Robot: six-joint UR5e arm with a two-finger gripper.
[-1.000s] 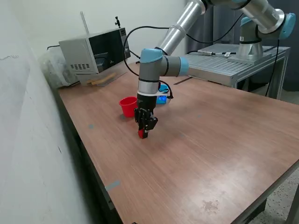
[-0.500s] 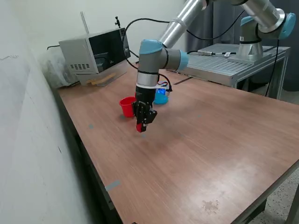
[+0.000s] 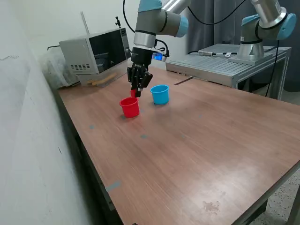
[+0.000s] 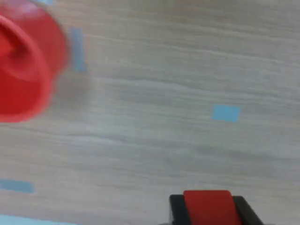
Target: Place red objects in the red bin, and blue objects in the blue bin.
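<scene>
Stretching across the near part of the exterior view: bare wooden tabletop (image 3: 197, 154), with a small pale blue tape mark (image 3: 113, 186) close to the near edge and another (image 3: 144, 137) farther in. Beyond that, red bin (image 3: 130, 107) upright on the tabletop, open side up, with blue bin (image 3: 160, 94) just beside it toward the exterior view's right, the two apart and not touching. Hanging high above the tabletop on the near side of the red bin, gripper (image 3: 136, 92) pointing downward on the UR5e arm (image 3: 145, 28), jaws pinching a red cube (image 3: 134, 93) held clear of the tabletop, only partly visible between the black fingers. Farther back, toward the exterior view's left, a grey microwave oven (image 3: 93, 49) by the wall; toward the exterior view's right, a second robot base (image 3: 255, 33) on a metal platform (image 3: 220, 58).

Seen from the wrist view: red cube (image 4: 207, 207) clamped between two black fingers (image 4: 176, 210), blurred red bin (image 4: 28, 63) at the picture's edge, wood grain and blue tape squares below.
</scene>
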